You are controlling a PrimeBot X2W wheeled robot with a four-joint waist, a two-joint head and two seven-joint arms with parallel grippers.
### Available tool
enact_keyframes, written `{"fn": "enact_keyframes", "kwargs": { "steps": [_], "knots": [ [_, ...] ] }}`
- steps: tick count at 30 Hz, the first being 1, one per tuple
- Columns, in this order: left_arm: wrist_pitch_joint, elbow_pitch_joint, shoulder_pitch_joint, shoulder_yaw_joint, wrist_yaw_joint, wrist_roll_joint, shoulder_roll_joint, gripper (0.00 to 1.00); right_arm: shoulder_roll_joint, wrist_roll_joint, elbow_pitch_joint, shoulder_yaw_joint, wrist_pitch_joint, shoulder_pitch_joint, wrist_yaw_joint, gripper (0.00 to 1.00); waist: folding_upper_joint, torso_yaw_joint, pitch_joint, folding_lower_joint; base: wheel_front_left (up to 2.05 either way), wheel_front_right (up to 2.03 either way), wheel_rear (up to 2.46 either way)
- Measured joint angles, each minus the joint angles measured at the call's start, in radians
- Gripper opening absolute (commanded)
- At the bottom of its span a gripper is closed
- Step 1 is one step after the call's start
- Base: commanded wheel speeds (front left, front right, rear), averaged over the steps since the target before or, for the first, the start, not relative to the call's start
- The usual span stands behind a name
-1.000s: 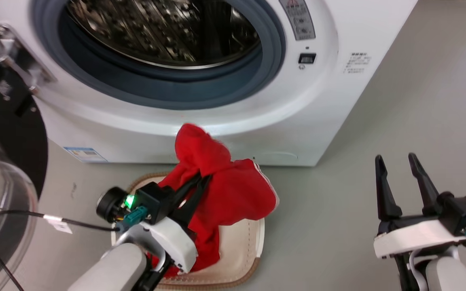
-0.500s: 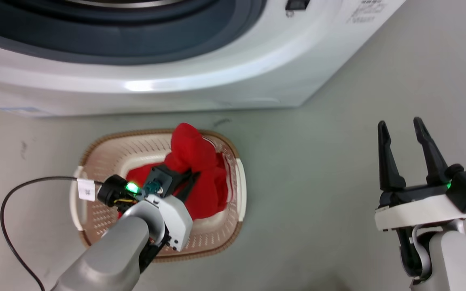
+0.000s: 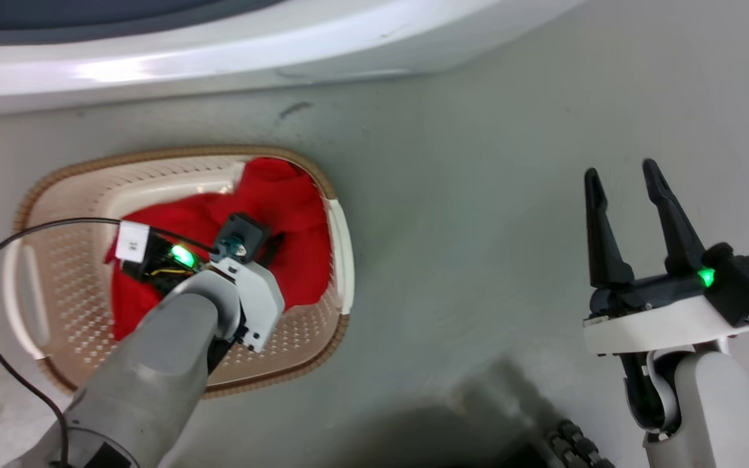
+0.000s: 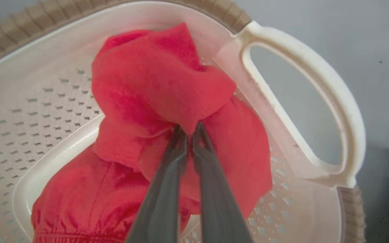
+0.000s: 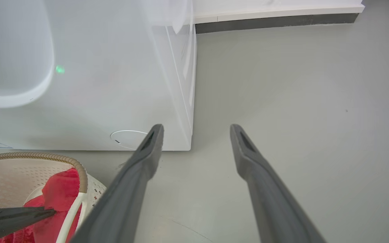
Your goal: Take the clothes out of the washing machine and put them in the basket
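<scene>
- Overhead, from the head view, we see the left gripper [image 3: 274, 244] reaching down into the basket [image 3: 173, 154]. Its fingertips are buried in the red clothes [image 3: 293, 208], which lie heaped across the basket's bottom and against its right-hand wall.
- We find the basket on the grey floor [image 3: 478, 195], just in front of the washing machine [image 3: 218, 58], whose white lower front runs along the top edge.
- We see the right gripper [image 3: 618, 172] well apart from the basket, above bare floor, its jaws spread open and holding nothing.
- From the left wrist view, we see the jaws pressed together on a fold of the red fabric, with the bunch rising above the tips. The rest of the clothes sags onto the perforated bottom, beside the basket's cream handle [image 4: 316, 71].
- From the right wrist view, we see the open jaws framing the floor and the machine's lower corner. The basket with the clothes sits at the lower left, near the machine's front.
</scene>
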Motion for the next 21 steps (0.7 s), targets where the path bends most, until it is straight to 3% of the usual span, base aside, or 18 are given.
{"fn": "enact_keyframes", "kwargs": {
  "steps": [11,12,13,21],
  "knots": [
    [-0.008,0.119,-0.066,-0.018,0.000,-0.059,-0.002,0.03,0.000,0.017,-0.033,0.015,0.000,-0.035,0.000,1.00,0.0000,-0.073,0.105,-0.0001,0.00,0.00,0.00],
    [-0.008,0.123,-0.067,-0.019,0.000,-0.063,-0.004,0.65,0.000,0.017,-0.033,0.014,0.000,-0.035,0.000,1.00,0.0000,-0.075,0.107,0.0000,0.00,0.00,0.00],
    [-0.009,0.128,-0.068,-0.020,0.000,-0.065,-0.007,1.00,0.000,0.017,-0.033,0.013,0.000,-0.035,0.000,1.00,0.0000,-0.076,0.108,-0.0001,0.00,0.00,0.00],
    [-0.010,0.140,-0.059,-0.058,0.000,-0.066,-0.023,1.00,0.000,0.011,-0.009,0.014,0.000,-0.036,0.000,1.00,0.0000,-0.062,0.055,-0.0001,0.00,0.00,0.00]
  ]
}}
